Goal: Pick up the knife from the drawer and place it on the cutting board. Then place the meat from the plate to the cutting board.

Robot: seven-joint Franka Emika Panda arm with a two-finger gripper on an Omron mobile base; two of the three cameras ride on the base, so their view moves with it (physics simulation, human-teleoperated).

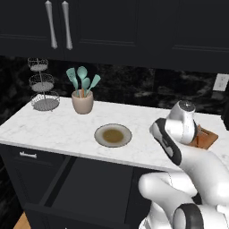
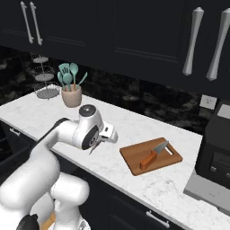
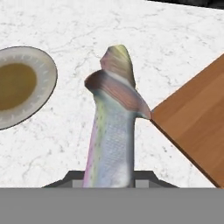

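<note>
My gripper (image 2: 95, 144) hangs over the white marble counter, between the plate and the cutting board, shut on the meat (image 3: 111, 131). The meat is a pale scaly elongated piece that fills the middle of the hand view, and dark fingertips (image 3: 153, 178) show beside its base. The round plate (image 1: 99, 134) lies bare, with its rim (image 3: 46, 74) at the left of the hand view. The reddish-brown cutting board (image 2: 132, 159) lies to the right, its corner (image 3: 197, 122) close to the meat. On the board rests the knife (image 2: 152, 155). The drawer (image 1: 94, 185) stands pulled out below the counter.
A beige utensil cup with teal spatulas (image 1: 82, 102) and a wire tiered stand (image 1: 43, 89) stand at the back left of the counter. A dark appliance (image 2: 218, 152) stands right of the board. Black cupboard doors with silver handles (image 2: 193, 40) hang overhead.
</note>
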